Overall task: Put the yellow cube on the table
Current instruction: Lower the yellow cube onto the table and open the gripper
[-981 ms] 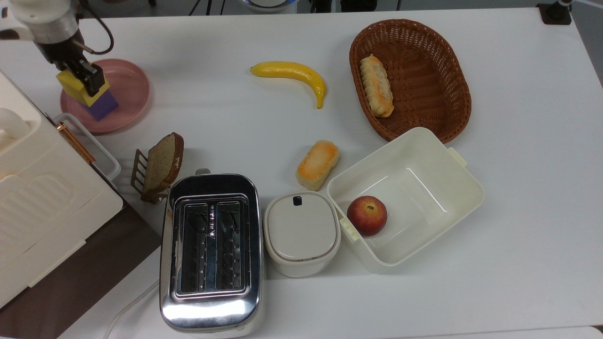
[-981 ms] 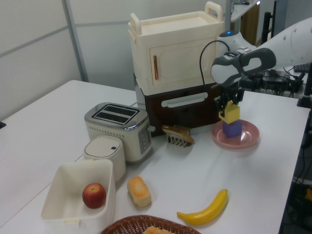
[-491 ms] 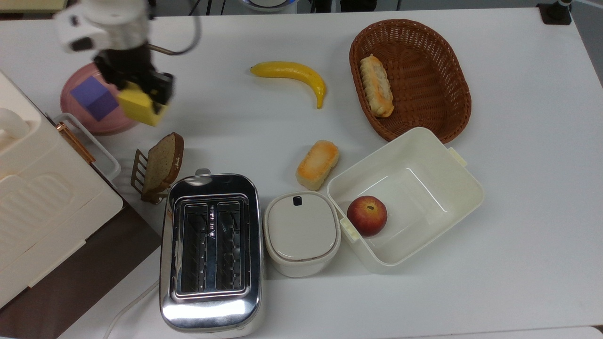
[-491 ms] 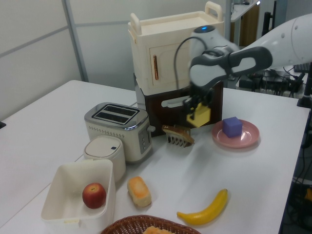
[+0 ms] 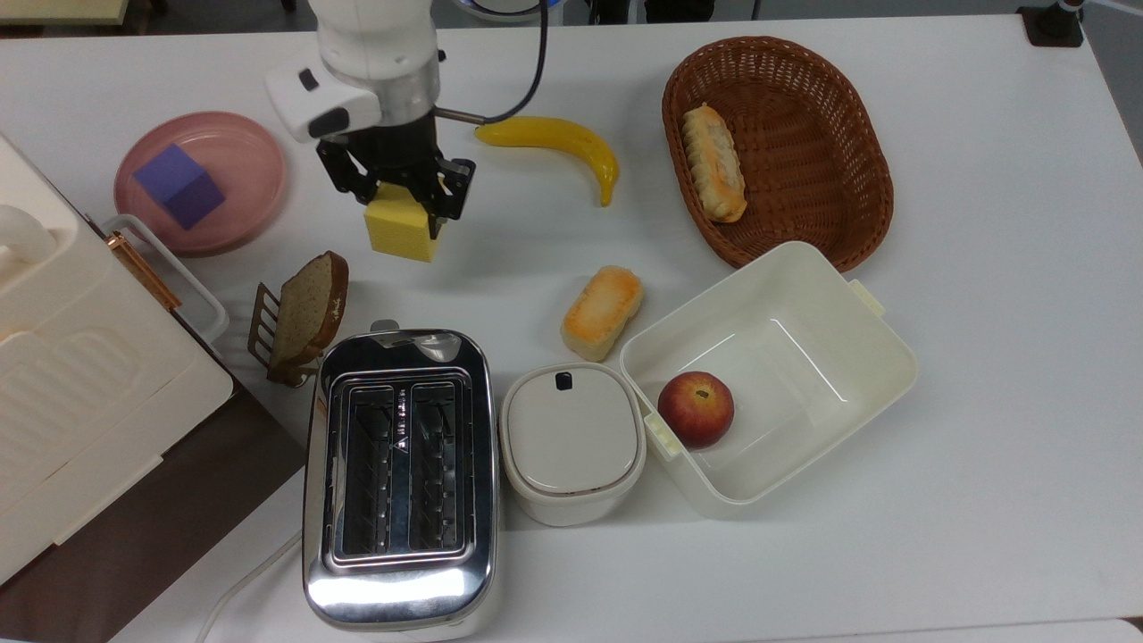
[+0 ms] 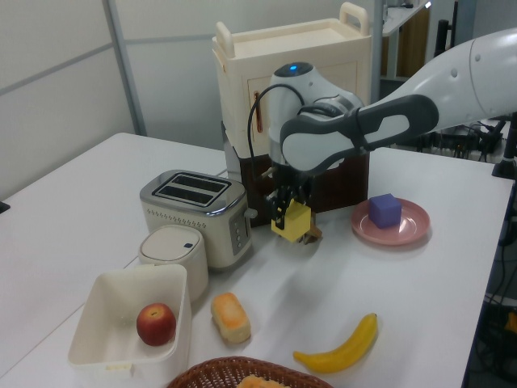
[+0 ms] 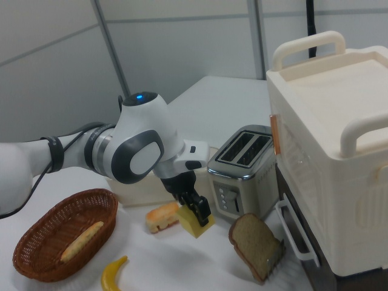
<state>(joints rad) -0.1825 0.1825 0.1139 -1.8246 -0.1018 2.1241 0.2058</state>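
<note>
My gripper (image 5: 399,198) is shut on the yellow cube (image 5: 400,230) and holds it in the air above the white table (image 5: 982,268). In the top view the cube hangs between the pink plate and the banana, a little above the bread slice. The left view shows the yellow cube (image 6: 292,219) in the gripper (image 6: 287,206) just in front of the bread rack. From the right view the yellow cube (image 7: 195,222) hangs tilted under the gripper (image 7: 193,205), clear of the tabletop.
A purple cube (image 5: 179,186) lies on the pink plate (image 5: 253,170). Nearby are a banana (image 5: 558,143), a bread slice in a rack (image 5: 304,313), a toaster (image 5: 400,473), a bun (image 5: 603,311), a lidded pot (image 5: 571,440), a white box with an apple (image 5: 696,409), and a wicker basket (image 5: 786,143).
The arm has carried the yellow cube off the purple cube on the plate and moved it toward the top view's right, over bare table.
</note>
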